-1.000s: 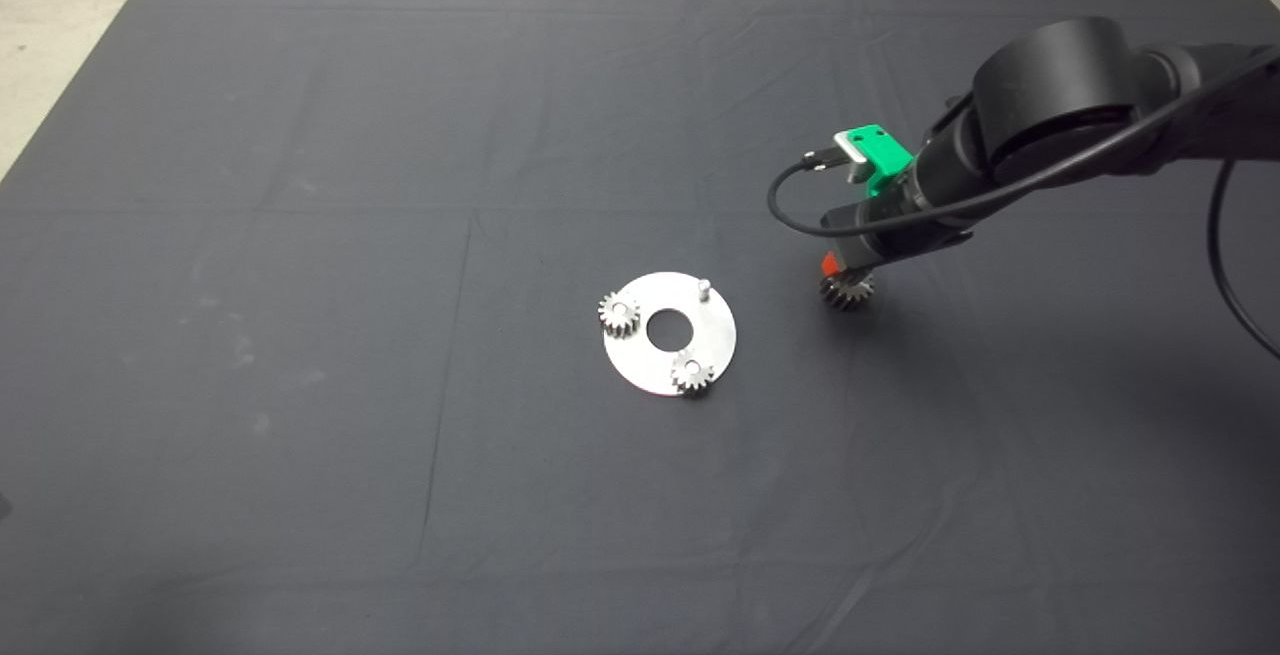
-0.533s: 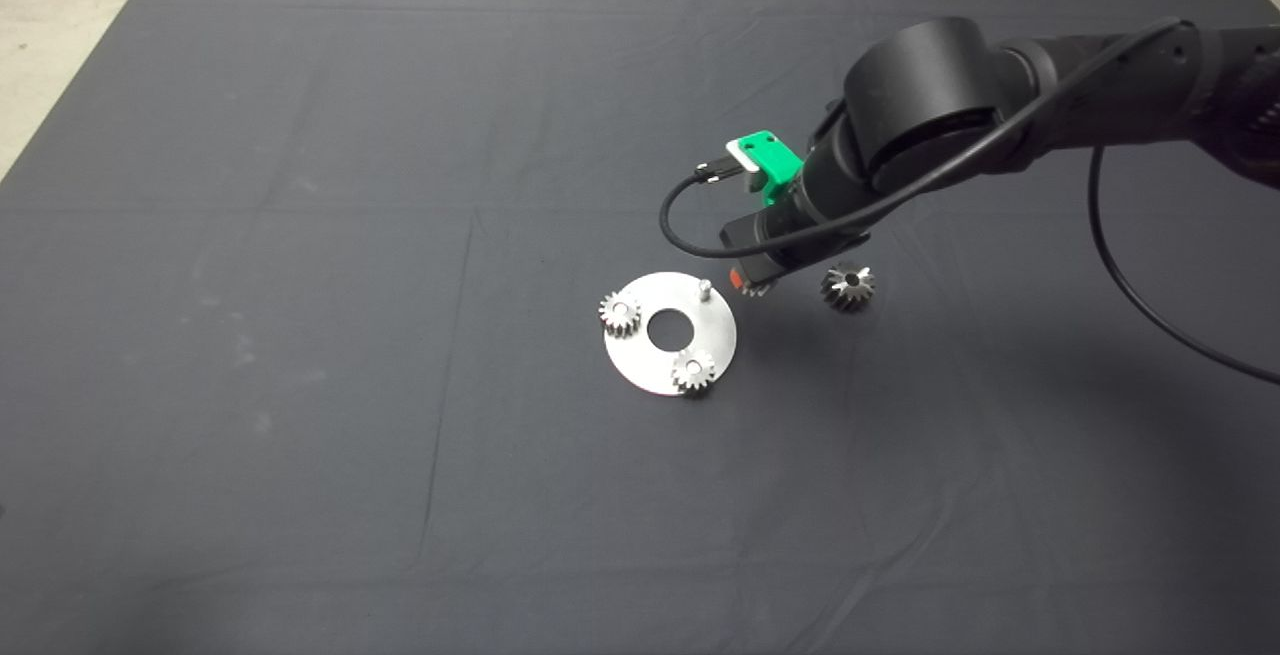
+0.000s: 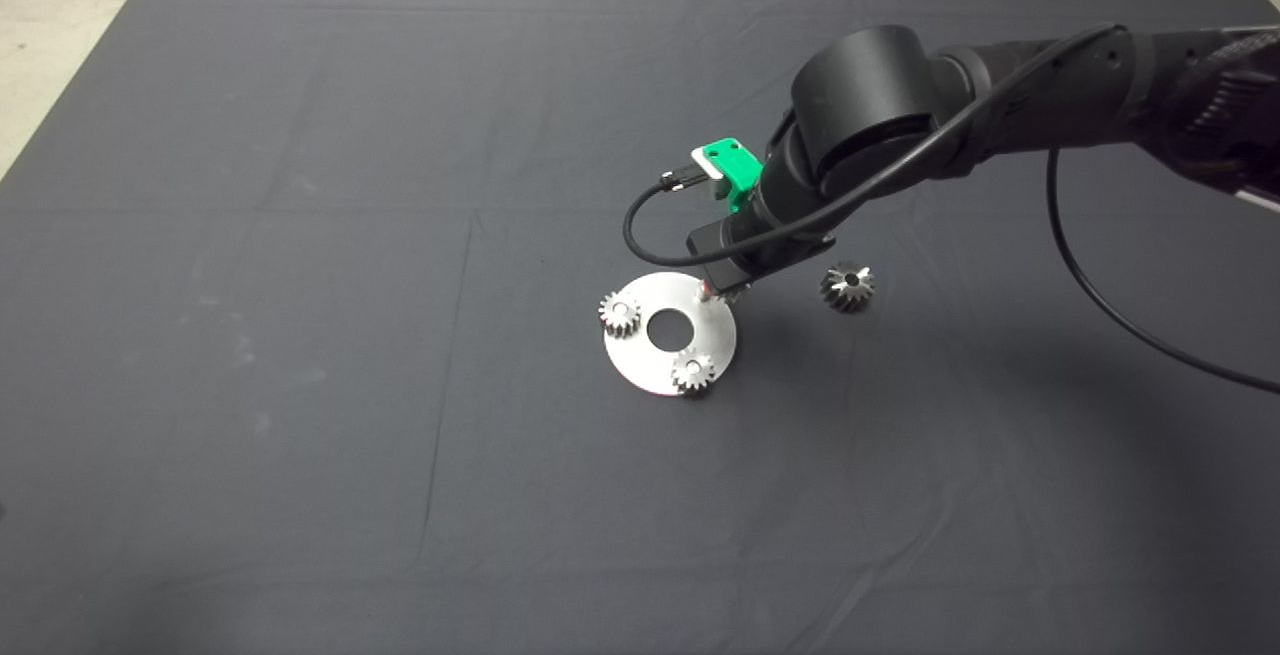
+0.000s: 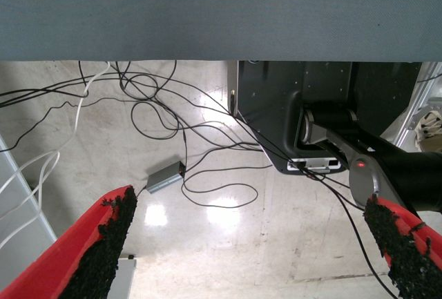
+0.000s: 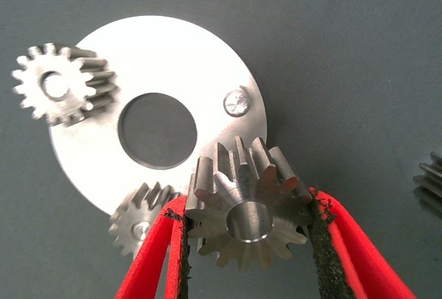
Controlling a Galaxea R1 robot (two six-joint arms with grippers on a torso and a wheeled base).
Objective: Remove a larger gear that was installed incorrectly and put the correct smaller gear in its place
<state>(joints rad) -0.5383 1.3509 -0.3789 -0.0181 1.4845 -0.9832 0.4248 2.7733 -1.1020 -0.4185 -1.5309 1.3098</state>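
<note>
Right claw point(image 5: 248, 244) is clamped on the smaller gear point(image 5: 245, 206), its black pads point(image 5: 322, 233) pressed against the teeth on two opposite sides, the gear's bore facing the wrist camera. In the head view the right arm point(image 3: 900, 125) reaches in from the right edge of the surface point(image 3: 300, 485), and the red fingertips sit over the edge of the round silver plate point(image 3: 715, 345) that faces the larger gear, close to the centre of the surface. Only a bit of the held gear can be made out in that view.

The right wrist view shows the plate point(image 5: 138, 50) with a large central hole and one bare upright pin point(image 5: 236, 103) near its rim; the held gear hangs just beside this pin, not on it, partly overlapping the plate edge. Two other small gears are seated at the plate's rim: one point(image 5: 59, 85) on the side away from the pin across the hole, the second point(image 5: 138, 219) just beside the left-hand finger of the claw, partly hidden by it. In the head view the same two gears point(image 3: 619, 314) point(image 3: 692, 371) overhang the plate's rim on its left and near sides.

The larger gear point(image 3: 848, 286) lies on the mat to the right of the plate, apart from it and untouched, dark centre hole upward; only its teeth show at the border of the right wrist view point(image 5: 431, 178).

Left claw point(image 4: 248, 244) is parked off the surface with fingers spread wide and nothing between them; its camera shows a pale floor with loose black cables and a dark robot base.
</note>
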